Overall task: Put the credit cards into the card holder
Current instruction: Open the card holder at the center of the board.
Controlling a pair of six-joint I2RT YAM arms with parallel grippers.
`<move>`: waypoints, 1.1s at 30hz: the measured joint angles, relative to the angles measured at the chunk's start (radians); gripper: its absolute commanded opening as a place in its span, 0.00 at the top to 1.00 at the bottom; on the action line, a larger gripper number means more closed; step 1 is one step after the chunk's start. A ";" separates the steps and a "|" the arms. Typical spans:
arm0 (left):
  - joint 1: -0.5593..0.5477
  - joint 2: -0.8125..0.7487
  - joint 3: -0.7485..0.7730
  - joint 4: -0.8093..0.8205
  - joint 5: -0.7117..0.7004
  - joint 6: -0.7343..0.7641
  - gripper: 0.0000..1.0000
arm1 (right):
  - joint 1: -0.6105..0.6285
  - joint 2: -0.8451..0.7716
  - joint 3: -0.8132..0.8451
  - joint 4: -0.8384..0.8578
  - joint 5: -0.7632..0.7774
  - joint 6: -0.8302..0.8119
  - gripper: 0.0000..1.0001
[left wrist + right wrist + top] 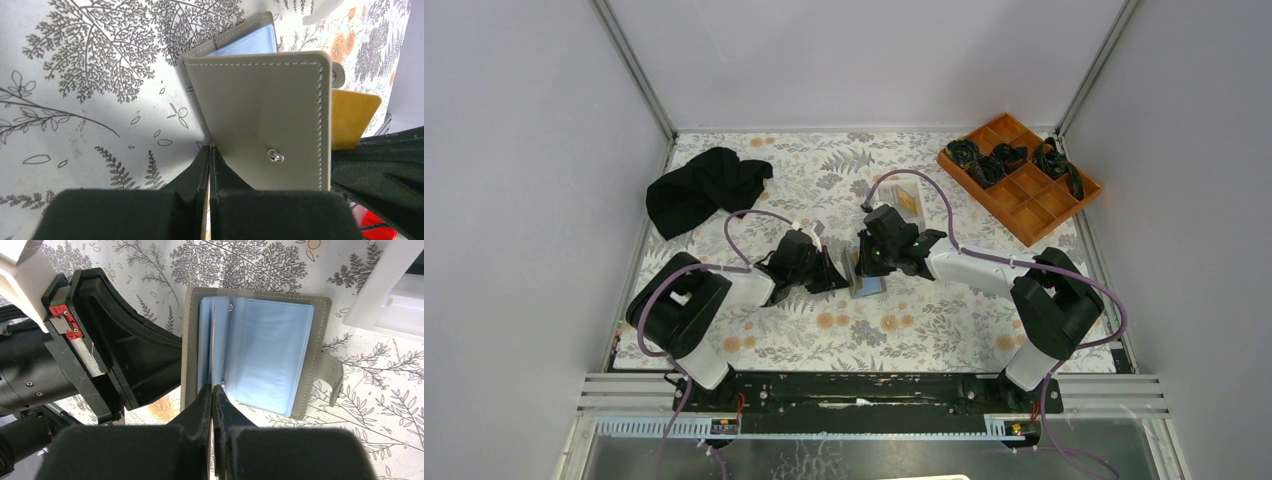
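Observation:
The card holder (869, 286) lies open on the floral cloth between my two grippers, grey outside (265, 115) and pale blue inside (270, 355). Its left cover is tilted up. My left gripper (211, 146) is shut, its tips against the lower corner of that raised cover; it also shows in the top view (836, 274). My right gripper (212, 388) is shut on the orange-gold credit card (350, 117), which shows edge-on (213, 347) inside the holder near the fold. I see no black or dark grey cards.
A white tray (395, 295) stands just beyond the holder; in the top view (907, 203) something gold lies in it. An orange compartment tray (1044, 205) with dark items sits at the back right. A black cloth (704, 188) lies at the back left.

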 measured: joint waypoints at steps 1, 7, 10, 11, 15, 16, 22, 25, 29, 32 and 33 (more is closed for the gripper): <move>0.000 0.005 0.004 0.003 0.000 0.000 1.00 | 0.000 0.000 0.003 -0.009 0.005 -0.005 1.00; 0.000 0.031 0.018 0.028 0.003 -0.005 1.00 | 0.007 0.000 0.027 -0.050 0.013 -0.040 1.00; 0.000 0.041 0.021 0.042 0.004 -0.007 1.00 | 0.012 0.000 0.042 -0.070 0.017 -0.059 1.00; 0.000 0.044 0.024 0.044 0.004 -0.008 1.00 | 0.015 0.000 0.049 -0.079 0.019 -0.065 1.00; 0.000 0.060 0.035 0.055 0.004 -0.015 1.00 | 0.021 0.000 0.068 -0.092 0.020 -0.085 1.00; 0.000 0.064 0.037 0.059 0.004 -0.018 1.00 | 0.022 0.000 0.071 -0.092 0.020 -0.090 1.00; 0.000 0.085 0.043 0.089 0.007 -0.037 1.00 | 0.022 0.000 0.072 -0.107 0.020 -0.111 1.00; 0.000 0.090 0.043 0.099 0.007 -0.045 1.00 | 0.022 0.000 0.072 -0.112 0.019 -0.119 1.00; 0.000 0.093 0.043 0.105 0.008 -0.049 1.00 | 0.023 0.009 0.074 -0.111 0.017 -0.127 1.00; 0.000 0.099 0.047 0.108 0.011 -0.049 1.00 | 0.023 0.030 0.074 -0.110 0.017 -0.134 1.00; 0.000 0.100 0.048 0.108 0.013 -0.049 1.00 | 0.023 0.036 0.074 -0.110 0.017 -0.135 1.00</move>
